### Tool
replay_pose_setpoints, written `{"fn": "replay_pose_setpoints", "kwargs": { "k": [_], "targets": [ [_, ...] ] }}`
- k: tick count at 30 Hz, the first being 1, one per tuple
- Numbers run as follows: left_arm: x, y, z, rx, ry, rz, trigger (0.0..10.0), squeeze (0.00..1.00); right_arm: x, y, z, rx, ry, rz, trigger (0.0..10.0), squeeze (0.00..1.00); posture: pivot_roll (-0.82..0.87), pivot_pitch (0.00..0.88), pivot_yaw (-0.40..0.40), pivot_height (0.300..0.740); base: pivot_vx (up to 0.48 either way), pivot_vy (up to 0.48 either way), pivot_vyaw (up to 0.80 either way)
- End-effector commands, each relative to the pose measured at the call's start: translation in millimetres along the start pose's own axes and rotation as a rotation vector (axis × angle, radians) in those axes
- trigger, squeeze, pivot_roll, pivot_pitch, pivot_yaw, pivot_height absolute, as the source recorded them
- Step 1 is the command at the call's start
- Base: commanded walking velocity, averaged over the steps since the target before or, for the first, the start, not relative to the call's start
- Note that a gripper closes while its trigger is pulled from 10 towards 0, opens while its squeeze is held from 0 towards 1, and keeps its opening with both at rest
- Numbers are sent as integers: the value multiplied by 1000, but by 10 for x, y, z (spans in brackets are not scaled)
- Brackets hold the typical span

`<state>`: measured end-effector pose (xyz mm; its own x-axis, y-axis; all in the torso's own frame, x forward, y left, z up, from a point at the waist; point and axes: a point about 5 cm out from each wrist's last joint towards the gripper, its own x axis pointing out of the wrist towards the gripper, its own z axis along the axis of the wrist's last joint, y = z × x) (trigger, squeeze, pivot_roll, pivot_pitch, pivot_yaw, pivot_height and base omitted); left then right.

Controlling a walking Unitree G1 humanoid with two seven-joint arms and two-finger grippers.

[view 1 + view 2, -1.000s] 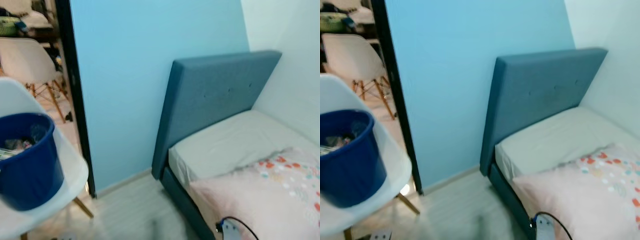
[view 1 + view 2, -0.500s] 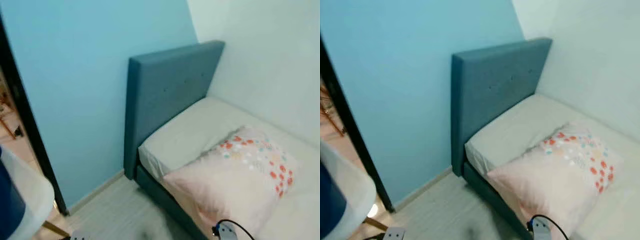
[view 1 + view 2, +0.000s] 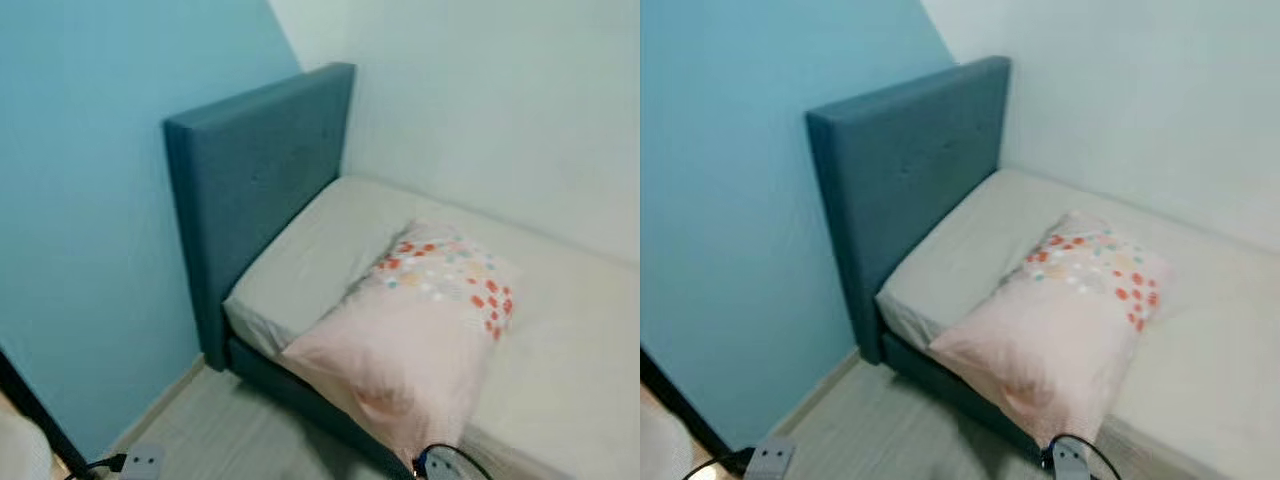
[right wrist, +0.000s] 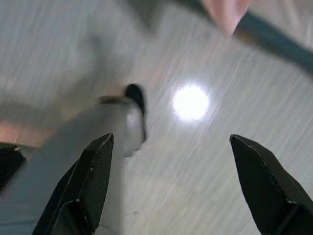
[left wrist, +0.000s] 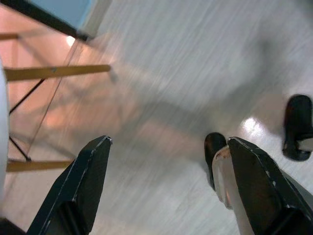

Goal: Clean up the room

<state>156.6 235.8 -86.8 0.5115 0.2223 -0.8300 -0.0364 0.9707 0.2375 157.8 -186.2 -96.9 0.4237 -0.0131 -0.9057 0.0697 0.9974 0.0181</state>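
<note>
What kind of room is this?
Most likely a bedroom. A bed stands in the corner with a blue headboard against the blue wall, and a pink spotted pillow lies on it.

The bed (image 3: 560, 330) runs off the frame's right edge beyond the pillow (image 3: 420, 330). Below the pillow, a dark cable loop (image 3: 450, 462) is cut off. Both wrist views show motion-blurred floor (image 5: 186, 58) near the bed.
</note>
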Motion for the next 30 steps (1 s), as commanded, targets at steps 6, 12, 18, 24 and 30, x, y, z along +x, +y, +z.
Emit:
{"fn": "replay_pose_setpoints", "kwargs": {
  "k": [6,12,18,24,30],
  "targets": [
    [5,12,25,-63,-4,-11,10000,0,8,95,-16,5,-1,4,10000,0,60,0,-49,725,0,0,-756],
    [7,65,93,-135,-56,3,10000,0,20,282,-19,-18,5,26,10000,0,57,0,-50,725,0,0,-756],
    [17,94,299,-164,-156,-22,10000,0,26,358,56,-17,-6,31,10000,0,52,0,-46,725,0,0,-756],
    [-14,168,978,-196,-416,-42,10000,0,30,406,278,-28,-62,38,10000,0,52,0,-60,725,0,0,-756],
    [-116,161,1444,-254,-613,-105,10000,0,4,375,658,-127,-197,27,10000,0,48,0,-68,725,82,0,-380]
  ]
}}
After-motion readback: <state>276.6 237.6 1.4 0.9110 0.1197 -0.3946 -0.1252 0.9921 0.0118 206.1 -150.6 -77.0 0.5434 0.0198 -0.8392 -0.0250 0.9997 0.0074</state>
